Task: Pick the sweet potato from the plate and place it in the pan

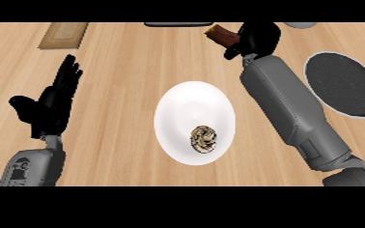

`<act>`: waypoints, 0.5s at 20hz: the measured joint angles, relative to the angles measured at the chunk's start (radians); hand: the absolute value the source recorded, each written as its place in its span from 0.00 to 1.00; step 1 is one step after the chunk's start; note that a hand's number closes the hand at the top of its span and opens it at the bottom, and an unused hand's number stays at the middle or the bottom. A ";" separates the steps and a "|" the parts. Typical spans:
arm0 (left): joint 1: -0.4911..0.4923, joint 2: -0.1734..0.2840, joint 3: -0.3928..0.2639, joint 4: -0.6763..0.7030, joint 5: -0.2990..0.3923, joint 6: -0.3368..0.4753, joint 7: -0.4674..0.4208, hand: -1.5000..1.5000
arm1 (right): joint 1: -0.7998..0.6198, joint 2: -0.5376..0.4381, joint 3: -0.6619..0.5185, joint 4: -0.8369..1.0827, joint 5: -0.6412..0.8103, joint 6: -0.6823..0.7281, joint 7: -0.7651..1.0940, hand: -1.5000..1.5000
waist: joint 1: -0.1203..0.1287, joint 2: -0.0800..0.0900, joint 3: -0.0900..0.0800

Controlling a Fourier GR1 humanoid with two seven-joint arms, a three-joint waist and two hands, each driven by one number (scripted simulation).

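Observation:
A reddish-brown sweet potato (221, 35) sticks out to the left of my right hand (259, 37), whose fingers are curled round it near the counter's far edge. Hand and potato are beyond the white plate (185, 107) and to the left of the pan (339, 83), a dark grey disc at the right edge. On the plate's lower right lies a small round brown-and-white item (203, 139). My left hand (51, 101) rests open at the left, fingers up.
A tan wooden board (64, 34) lies at the far left. A dark flat object (178, 24) and a grey rounded one (303, 25) show at the far edge. My right forearm (288, 108) crosses between plate and pan.

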 measured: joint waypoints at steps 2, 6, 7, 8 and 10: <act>-0.007 0.000 0.000 0.002 -0.003 0.001 0.000 0.50 | 0.014 -0.034 -0.019 -0.039 0.015 -0.017 0.018 1.00 | 0.002 0.002 0.000; -0.014 0.012 0.012 -0.004 0.009 -0.013 0.007 0.50 | 0.053 -0.107 -0.091 -0.119 0.001 -0.080 0.004 1.00 | 0.003 0.004 0.001; -0.011 0.012 0.015 0.008 0.010 -0.018 -0.008 0.50 | 0.062 -0.123 -0.115 -0.142 -0.012 -0.094 -0.004 1.00 | 0.002 0.005 0.001; -0.020 0.009 0.013 0.012 0.006 -0.014 -0.005 0.50 | 0.084 -0.146 -0.137 -0.161 -0.027 -0.110 -0.021 1.00 | 0.001 0.006 0.001; -0.013 0.007 0.010 -0.012 0.007 -0.011 0.012 0.50 | 0.139 -0.186 -0.182 -0.199 -0.058 -0.149 -0.060 1.00 | 0.004 0.006 0.002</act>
